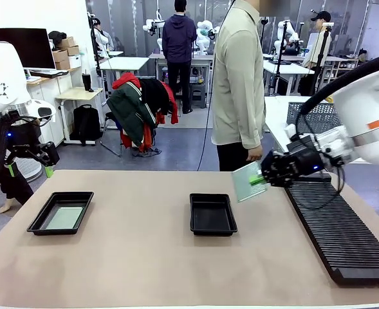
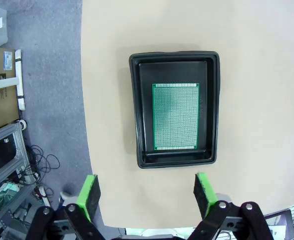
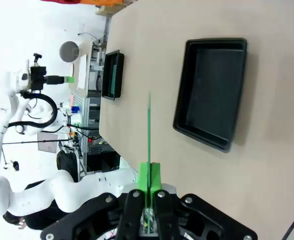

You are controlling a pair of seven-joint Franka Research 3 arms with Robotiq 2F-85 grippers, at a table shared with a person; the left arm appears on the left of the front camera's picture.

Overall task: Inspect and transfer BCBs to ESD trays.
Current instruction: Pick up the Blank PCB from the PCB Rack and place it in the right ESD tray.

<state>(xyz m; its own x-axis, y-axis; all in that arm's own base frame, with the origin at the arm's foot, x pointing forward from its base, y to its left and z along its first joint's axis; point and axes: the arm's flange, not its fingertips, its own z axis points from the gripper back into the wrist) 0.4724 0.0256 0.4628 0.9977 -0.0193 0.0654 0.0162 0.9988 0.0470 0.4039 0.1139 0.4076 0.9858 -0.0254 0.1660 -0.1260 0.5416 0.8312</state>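
In the front view my right gripper is shut on the edge of a BCB, held tilted in the air to the right of and above the empty middle ESD tray. The right wrist view shows this board edge-on between the shut green pads, with the empty tray off to one side. My left gripper hangs open above the left tray, which holds a BCB. From the left wrist, the open gripper looks down on that tray and its board.
A long black ribbed rack lies along the table's right side. A person stands at the far edge, a hand hanging near my right gripper. Bare table spreads between and in front of the trays.
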